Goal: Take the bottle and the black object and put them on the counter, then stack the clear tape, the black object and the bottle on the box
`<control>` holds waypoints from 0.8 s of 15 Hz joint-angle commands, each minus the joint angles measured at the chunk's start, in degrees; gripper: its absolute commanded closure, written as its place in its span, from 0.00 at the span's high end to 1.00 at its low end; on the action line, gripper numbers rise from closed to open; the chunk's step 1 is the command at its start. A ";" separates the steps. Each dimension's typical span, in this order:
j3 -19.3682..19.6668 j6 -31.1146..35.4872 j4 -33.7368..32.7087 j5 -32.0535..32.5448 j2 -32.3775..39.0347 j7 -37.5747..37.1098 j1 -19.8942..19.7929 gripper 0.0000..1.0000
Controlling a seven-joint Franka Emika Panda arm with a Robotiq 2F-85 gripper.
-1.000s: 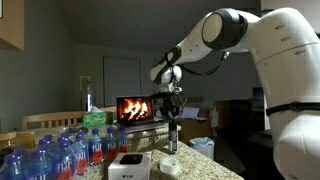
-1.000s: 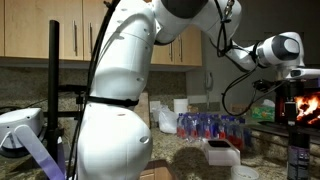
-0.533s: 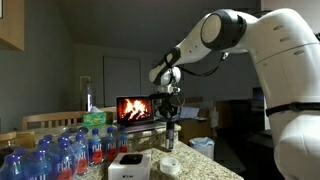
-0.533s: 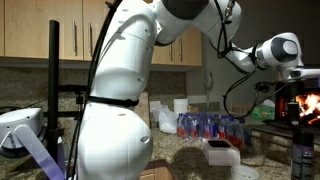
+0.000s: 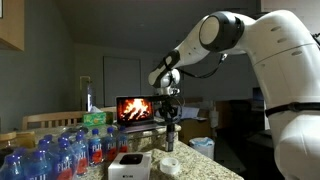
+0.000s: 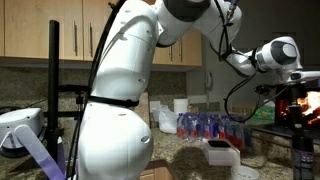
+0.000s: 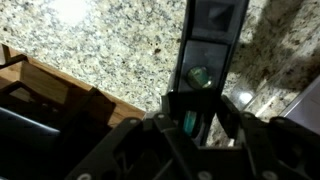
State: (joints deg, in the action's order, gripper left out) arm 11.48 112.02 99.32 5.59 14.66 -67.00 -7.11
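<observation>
Left of the white box (image 5: pixel 128 166), in an exterior view, a crowd of clear water bottles (image 5: pixel 50 155) with blue and red labels stands on the bench (image 5: pixel 205 162). A green tissue box (image 5: pixel 95 120) rises behind them. The white box itself lies flat near the front edge of the bench, with a small dark mark on the face that shows. Behind the box and higher in the picture, a screen (image 5: pixel 135 108) shows a fire.

Just to the right of the box lies the clear tape (image 5: pixel 170 166), a low pale ring flat on the bench and apart from the box.

Above and beyond the tape, to the right of the box, the claw (image 5: pixel 171 122) points straight down and is closed on the bottle (image 5: pixel 171 137), gripping it by its upper part. The slim dark bottle hangs upright. I cannot tell whether its foot touches the bench.

In the wrist view the bottle (image 7: pixel 207 45) sits between the two fingers (image 7: pixel 176 108), over the speckled stone of the bench (image 7: pixel 100 40).

In an exterior view from another side, the box (image 6: pixel 222 153) lies in front of the water bottles, and the bottle (image 6: pixel 304 156) stands far to its right, at the edge of the picture.
</observation>
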 commanded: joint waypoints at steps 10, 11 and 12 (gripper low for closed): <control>-0.03 1.20 1.15 0.44 -1.99 -0.67 0.54 0.28; -0.11 1.21 1.29 0.41 -2.42 -0.52 0.57 0.28; -0.18 1.13 1.39 0.46 -2.89 -0.43 0.60 0.28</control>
State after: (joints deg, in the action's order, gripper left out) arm 11.31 112.29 99.30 5.69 14.18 -67.00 -6.97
